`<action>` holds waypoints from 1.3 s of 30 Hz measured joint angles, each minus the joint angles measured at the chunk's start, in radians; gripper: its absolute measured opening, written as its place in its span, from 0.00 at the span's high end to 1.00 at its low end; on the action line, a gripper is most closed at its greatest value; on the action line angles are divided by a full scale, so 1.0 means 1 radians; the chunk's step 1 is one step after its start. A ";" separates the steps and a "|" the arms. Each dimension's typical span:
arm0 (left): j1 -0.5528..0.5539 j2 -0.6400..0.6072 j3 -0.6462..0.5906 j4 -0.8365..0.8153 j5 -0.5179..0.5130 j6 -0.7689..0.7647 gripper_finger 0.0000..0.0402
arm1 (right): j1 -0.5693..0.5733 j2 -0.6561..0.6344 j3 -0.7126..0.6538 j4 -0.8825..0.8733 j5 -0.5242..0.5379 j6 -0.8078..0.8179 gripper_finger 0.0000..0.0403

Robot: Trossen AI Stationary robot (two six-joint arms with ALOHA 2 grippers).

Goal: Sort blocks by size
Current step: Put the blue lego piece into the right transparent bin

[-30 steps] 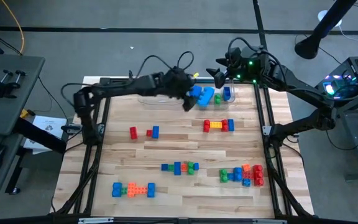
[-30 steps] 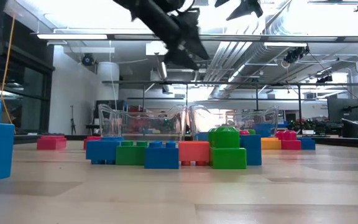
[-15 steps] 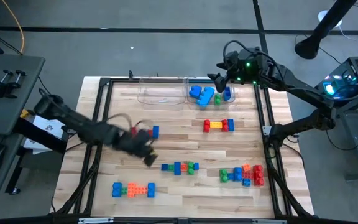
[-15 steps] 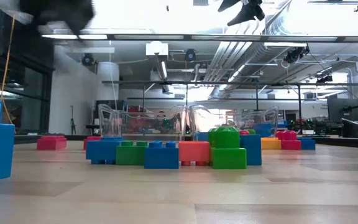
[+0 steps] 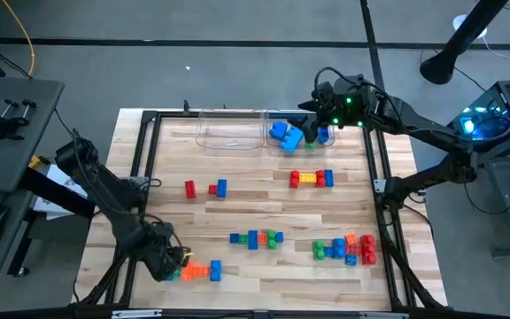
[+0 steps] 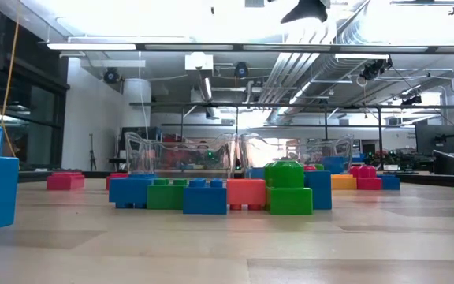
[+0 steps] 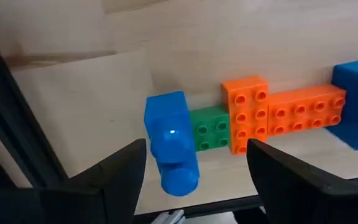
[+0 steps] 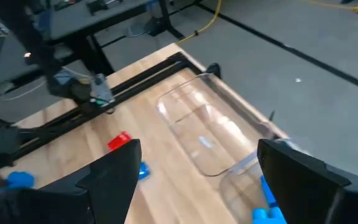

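My left gripper [image 5: 166,263] [image 7: 197,152] points down, open, over the left end of a block row [image 5: 204,270] at the table's near left. Its fingers stand on either side of the row's end blue block [image 7: 169,134] without touching it. Beyond that block the row runs green [image 7: 209,127], orange [image 7: 246,112], long orange [image 7: 306,109], blue [image 7: 356,102]. My right gripper [image 5: 312,113] [image 8: 199,152] hangs open, high above the far right clear bin [image 5: 295,135], which holds several blue blocks. It holds nothing.
An empty clear bin [image 5: 230,133] stands left of the filled one at the far edge. Loose groups lie on the wood: two red and a blue block [image 5: 206,188], a row [image 5: 312,178], a row [image 5: 255,238], a cluster [image 5: 348,248]. A black frame [image 5: 144,168] edges the table.
My left gripper has swung from the clear bins at the far edge to the table's near left corner. On the way it has come down and rolled about its own axis, and its fingers have stayed open. No block has moved.
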 joint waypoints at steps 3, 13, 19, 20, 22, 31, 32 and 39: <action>-0.038 0.019 0.000 -0.002 -0.002 0.000 0.35 | 0.048 0.000 0.000 0.000 0.037 0.041 0.21; -0.124 0.106 0.000 0.000 0.000 0.001 0.35 | 0.176 0.000 0.000 0.001 0.156 0.133 0.21; -0.099 0.151 0.000 0.017 -0.015 0.000 0.35 | 0.208 0.000 0.000 0.001 0.191 0.146 0.21; -0.093 0.156 0.000 0.034 -0.017 0.000 0.35 | 0.211 0.000 0.000 0.001 0.193 0.139 0.21; -0.082 0.172 0.000 0.065 -0.016 0.000 0.35 | 0.213 0.000 0.000 0.001 0.196 0.120 0.21; -0.069 0.231 0.006 0.137 0.026 -0.016 0.35 | 0.213 0.000 0.000 -0.015 0.197 0.063 0.21; -0.069 0.231 0.005 0.136 0.025 -0.015 0.35 | 0.213 0.000 0.000 -0.015 0.197 0.062 0.21; -0.064 0.206 0.001 0.072 -0.007 -0.010 0.52 | 0.213 0.000 0.000 -0.019 0.197 0.058 0.21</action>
